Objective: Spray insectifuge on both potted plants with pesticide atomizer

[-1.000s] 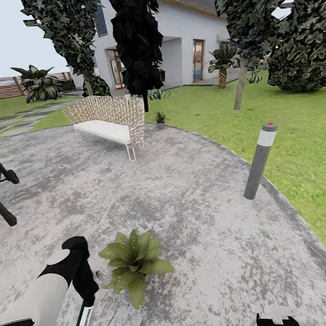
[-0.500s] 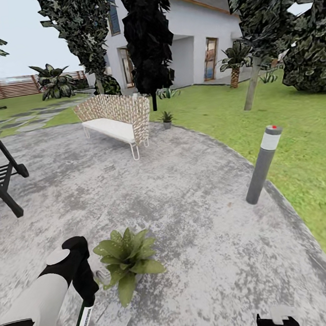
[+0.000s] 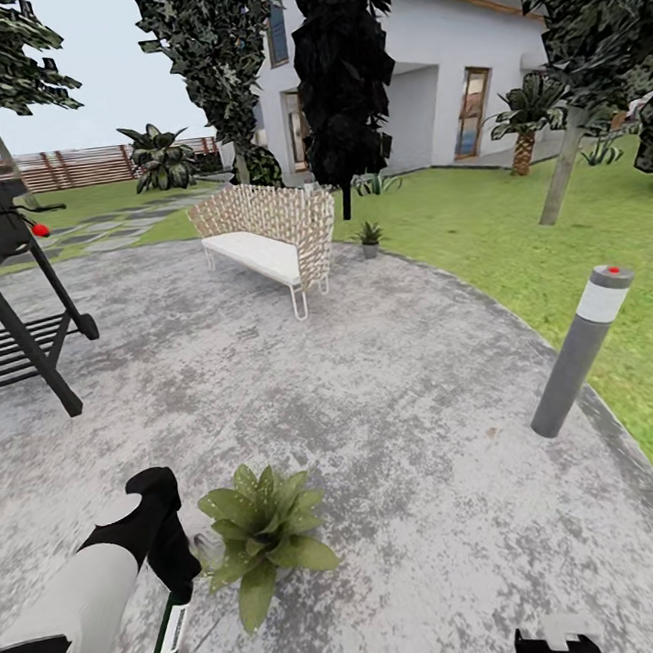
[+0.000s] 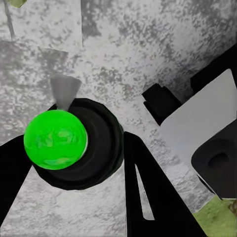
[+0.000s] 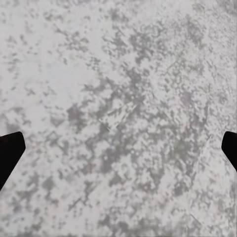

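House: white, far beyond the fingers, behind dark trees
Lawn: green, wrapping the paved circle on the far side and off to the right
Patio: round, grey and mottled; both arms hang above it
Fence: brown slats, far off past the left fingers
Bench: woven sides, white seat, well ahead of the fingers at the patio's far edge
Grill: black, on slanted legs, ahead and out to the left of the left fingers
Bollard lamp: grey post with a pale band and red dot, leaning, at the patio rim ahead of the right fingers
Near potted plant: speckled green rosette on the paving, just to the right of the left fingers, leaves close to the bottle
Far potted plant: small, in a grey pot beside the bench, well away from both grippers
Left gripper: black fingers closed around the bottle, pointing down
Pesticide atomizer: dark green with a white label, hanging from the left fingers; in the left wrist view its end shows bright green inside a dark ring
Right gripper: fingers spread wide over bare paving, holding nothing; a black part of it sits at the head view's lower edge
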### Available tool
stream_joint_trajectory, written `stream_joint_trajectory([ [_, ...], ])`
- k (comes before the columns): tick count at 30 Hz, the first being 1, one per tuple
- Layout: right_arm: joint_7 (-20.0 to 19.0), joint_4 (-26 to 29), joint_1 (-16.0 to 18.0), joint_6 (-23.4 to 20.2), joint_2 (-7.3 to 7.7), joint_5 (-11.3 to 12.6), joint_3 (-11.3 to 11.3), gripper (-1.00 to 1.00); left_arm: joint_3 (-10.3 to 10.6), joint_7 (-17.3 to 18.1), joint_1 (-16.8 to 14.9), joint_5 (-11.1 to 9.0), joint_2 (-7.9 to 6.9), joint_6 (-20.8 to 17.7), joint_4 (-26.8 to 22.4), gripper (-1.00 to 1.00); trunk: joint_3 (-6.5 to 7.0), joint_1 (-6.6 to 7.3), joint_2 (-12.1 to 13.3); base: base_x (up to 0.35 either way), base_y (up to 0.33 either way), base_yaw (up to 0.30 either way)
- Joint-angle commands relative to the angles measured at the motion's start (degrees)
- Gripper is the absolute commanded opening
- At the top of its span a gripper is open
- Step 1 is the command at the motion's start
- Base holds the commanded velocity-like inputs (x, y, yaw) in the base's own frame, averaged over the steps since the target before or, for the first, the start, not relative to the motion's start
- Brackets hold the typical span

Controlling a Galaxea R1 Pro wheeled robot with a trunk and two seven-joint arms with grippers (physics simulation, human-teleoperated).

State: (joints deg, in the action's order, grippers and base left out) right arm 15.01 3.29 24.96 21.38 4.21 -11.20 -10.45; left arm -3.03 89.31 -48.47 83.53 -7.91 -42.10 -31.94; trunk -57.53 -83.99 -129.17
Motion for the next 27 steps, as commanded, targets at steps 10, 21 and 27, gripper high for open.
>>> stream_joint_trajectory([
  [10,0.0,-0.2,0.0,0.1,0.10,-0.6,-0.5,1.00,0.4,0.2,0.1,1.2,0.18,-6.0,-2.5,-1.00,-0.05,0.01,0.0,0.022,-0.006,0.005],
  [21,0.1,-0.1,0.0,0.1,0.01,-0.6,-0.5,1.00,0.0,-2.0,0.4,1.2,0.05,-6.1,-2.5,-1.00,-0.05,0.01,0.0,0.215,-0.112,0.093],
  [27,0.1,-0.1,0.1,0.1,0.01,-0.6,-0.5,1.00,0.3,-2.1,0.4,1.2,-0.42,-6.1,-2.5,-1.00,-0.05,0.01,0.0,0.017,-0.006,0.274],
])
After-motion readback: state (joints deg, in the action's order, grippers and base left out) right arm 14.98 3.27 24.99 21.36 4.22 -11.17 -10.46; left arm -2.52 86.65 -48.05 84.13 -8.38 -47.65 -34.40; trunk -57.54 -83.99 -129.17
